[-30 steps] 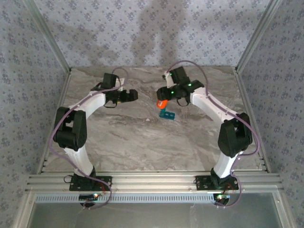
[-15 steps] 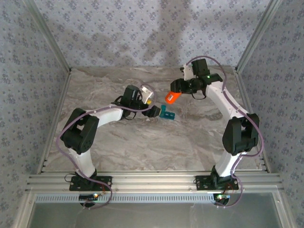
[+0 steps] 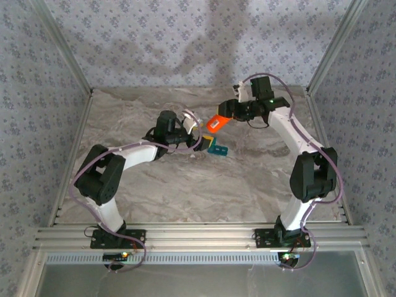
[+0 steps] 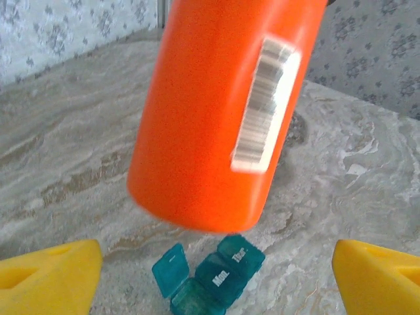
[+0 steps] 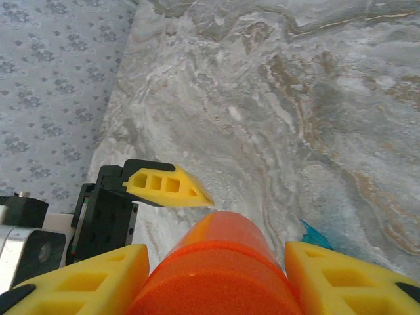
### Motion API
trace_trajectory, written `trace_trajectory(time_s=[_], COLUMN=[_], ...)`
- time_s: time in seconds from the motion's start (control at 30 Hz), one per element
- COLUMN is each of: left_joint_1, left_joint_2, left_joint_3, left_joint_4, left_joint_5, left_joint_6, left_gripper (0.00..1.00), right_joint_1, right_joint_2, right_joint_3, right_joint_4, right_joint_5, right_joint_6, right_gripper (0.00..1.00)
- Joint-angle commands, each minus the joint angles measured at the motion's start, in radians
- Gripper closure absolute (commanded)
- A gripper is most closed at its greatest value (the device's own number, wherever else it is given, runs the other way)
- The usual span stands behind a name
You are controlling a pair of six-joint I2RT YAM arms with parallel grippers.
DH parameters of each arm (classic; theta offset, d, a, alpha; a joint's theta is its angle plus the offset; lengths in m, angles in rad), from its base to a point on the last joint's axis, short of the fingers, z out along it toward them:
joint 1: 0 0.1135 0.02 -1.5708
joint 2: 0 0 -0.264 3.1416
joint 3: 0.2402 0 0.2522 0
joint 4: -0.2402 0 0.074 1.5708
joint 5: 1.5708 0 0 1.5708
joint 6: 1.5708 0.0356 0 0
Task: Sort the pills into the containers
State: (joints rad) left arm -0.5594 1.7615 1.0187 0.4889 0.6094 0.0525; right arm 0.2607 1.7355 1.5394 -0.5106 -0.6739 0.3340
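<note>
Left wrist view shows my left fingers (image 4: 52,272) spread wide, empty, before the orange bottle (image 4: 216,111), which my right fingers (image 5: 79,279) clamp tilted high above the open teal pill organiser (image 4: 210,279) on the tabletop (image 4: 59,164); next, I judge, I close on the bottle's free end to open it.

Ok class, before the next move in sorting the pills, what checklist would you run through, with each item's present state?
1. Right claw grips the orange bottle: ok.
2. Bottle tilted and lifted off the table: ok.
3. One compartment lid on the teal pill organiser stands open: ok.
4. Left claw open, not touching the bottle: ok.
5. Bottle's mouth over the open compartment: cannot tell.
6. Bottle's cap off: cannot tell.
</note>
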Motion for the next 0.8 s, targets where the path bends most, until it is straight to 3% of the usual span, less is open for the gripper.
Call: trace_trajectory(time_s=[0.0,0.3,0.77], left_joint_1=[-0.011,-0.016,-0.016], left_joint_2=[-0.042,-0.015,0.012], left_joint_3=[0.0,0.029,0.058], left_joint_4=[0.07,0.081,0.063], left_joint_5=[0.058,0.066,0.095], left_joint_6=[0.021,0.009,-0.005], left_gripper=[0.1,0.12,0.29], right_joint_1=[0.03,0.061,0.069], right_joint_2=[0.016,0.02,0.015], right_joint_3=[0.008,-0.004,-0.047], right_joint_4=[0.024,0.031,0.071], right_joint_5=[-0.047,-0.059,-0.101], right_joint_6=[0.036,0.041,0.071], right_gripper=[0.59,0.6,0.61])
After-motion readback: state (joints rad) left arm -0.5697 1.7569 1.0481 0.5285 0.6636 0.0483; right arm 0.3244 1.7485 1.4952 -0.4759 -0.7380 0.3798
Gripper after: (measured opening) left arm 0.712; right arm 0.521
